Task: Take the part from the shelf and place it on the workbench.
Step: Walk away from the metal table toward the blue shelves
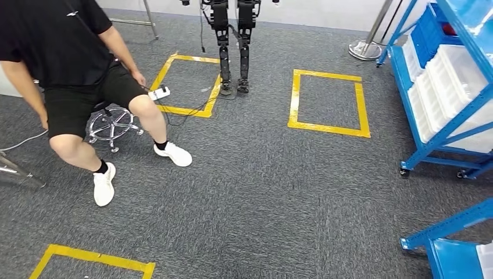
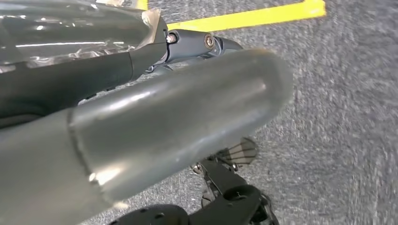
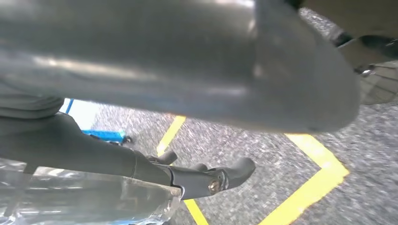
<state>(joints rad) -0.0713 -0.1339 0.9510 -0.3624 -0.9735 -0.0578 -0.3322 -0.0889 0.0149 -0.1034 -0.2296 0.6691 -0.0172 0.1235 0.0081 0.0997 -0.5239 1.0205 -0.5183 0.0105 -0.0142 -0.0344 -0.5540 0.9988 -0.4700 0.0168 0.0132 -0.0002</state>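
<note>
So both robot hands hang over grey carpet (image 1: 261, 192): left robot hand (image 2: 141, 117) and right robot hand (image 3: 178, 70), neither's holding anything. Blue shelf (image 1: 447, 125) sits right; person (image 1: 75, 75) seated left.

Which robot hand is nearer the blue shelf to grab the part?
Probably the right hand: the blue shelf stands on the robot's right side, and a blue frame shows past that hand. The left hand hangs over carpet and yellow tape.

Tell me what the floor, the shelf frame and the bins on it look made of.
Floor: grey carpet, matte, with a short speckled pile. Shelf frame: probably blue-painted metal, smooth with a slight sheen, on small castors. Bins: white, seemingly translucent plastic, smooth; the upper ones are blue plastic.
</note>
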